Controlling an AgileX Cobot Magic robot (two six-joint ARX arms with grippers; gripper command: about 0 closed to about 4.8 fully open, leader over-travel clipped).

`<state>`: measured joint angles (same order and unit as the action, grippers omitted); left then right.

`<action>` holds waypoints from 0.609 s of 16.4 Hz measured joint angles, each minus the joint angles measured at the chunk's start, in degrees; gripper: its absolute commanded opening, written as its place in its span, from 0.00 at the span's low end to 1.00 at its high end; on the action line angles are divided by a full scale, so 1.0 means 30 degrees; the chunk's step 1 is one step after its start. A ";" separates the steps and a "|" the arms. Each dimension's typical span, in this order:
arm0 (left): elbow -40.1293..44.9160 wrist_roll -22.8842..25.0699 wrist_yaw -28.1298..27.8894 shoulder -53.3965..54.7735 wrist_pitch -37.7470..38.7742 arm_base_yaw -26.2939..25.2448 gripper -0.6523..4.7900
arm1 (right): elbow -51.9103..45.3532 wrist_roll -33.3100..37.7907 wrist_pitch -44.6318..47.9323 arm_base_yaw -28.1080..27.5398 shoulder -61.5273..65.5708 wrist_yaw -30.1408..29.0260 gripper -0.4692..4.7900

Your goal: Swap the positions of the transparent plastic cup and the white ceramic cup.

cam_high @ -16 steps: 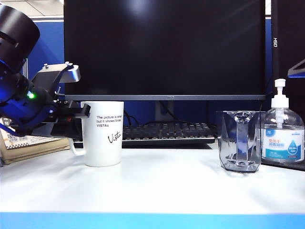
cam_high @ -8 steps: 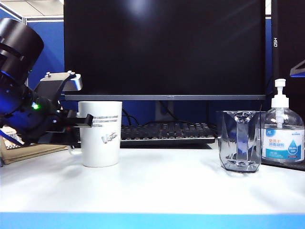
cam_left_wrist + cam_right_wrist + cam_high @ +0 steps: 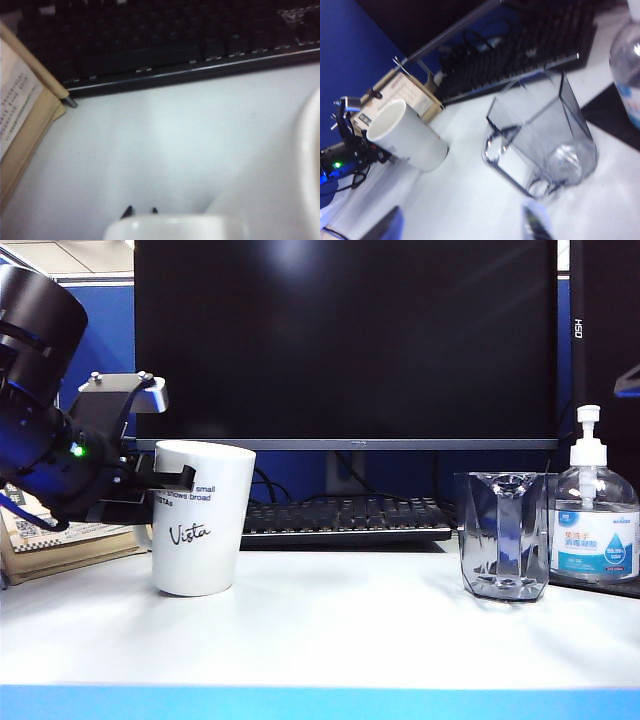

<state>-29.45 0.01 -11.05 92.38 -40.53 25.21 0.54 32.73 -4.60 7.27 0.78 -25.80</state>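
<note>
The left gripper (image 3: 172, 480) is clamped on the handle of the white ceramic cup (image 3: 196, 530), which tilts on the table's (image 3: 340, 630) left side. The right gripper (image 3: 465, 225) is held part open, away from the transparent plastic cup (image 3: 502, 535), which stands beside the pump sanitizer bottle (image 3: 593, 520). The glazed, smooth, tapered mug could slip from so narrow a pinch. The faceted, thick-based plastic cup offers flat sides.
</note>
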 measured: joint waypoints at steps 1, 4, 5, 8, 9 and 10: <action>0.0000 0.0000 -0.0022 0.0000 -0.0007 0.0000 0.11 | 0.0000 0.0007 0.0138 0.0007 0.0000 0.0029 0.67; 0.0000 -0.0015 -0.0007 0.0000 0.0044 0.0000 0.11 | -0.0007 0.0466 -0.0940 0.0007 0.0066 -0.1035 0.69; -0.0015 -0.0197 0.0058 -0.0007 0.0204 0.0000 0.11 | 0.0007 0.0612 -0.1151 0.0015 0.0335 -0.1450 0.72; -0.0022 -0.0801 0.0758 -0.0015 0.0481 -0.0058 0.11 | 0.0000 0.0670 -0.0867 0.0015 0.1887 -0.1341 0.75; -0.0015 -0.1122 0.1071 -0.0015 0.0648 -0.0058 0.11 | 0.0000 0.0641 -0.0597 0.0015 0.2565 -0.1290 0.75; -0.0015 -0.1384 0.1421 -0.0015 0.0816 -0.0044 0.11 | 0.0000 0.0576 -0.0080 0.0022 0.3483 -0.1290 0.75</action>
<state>-29.50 -4.14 -6.79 92.33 -38.09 25.08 0.54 34.46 -4.84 7.33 11.22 -29.67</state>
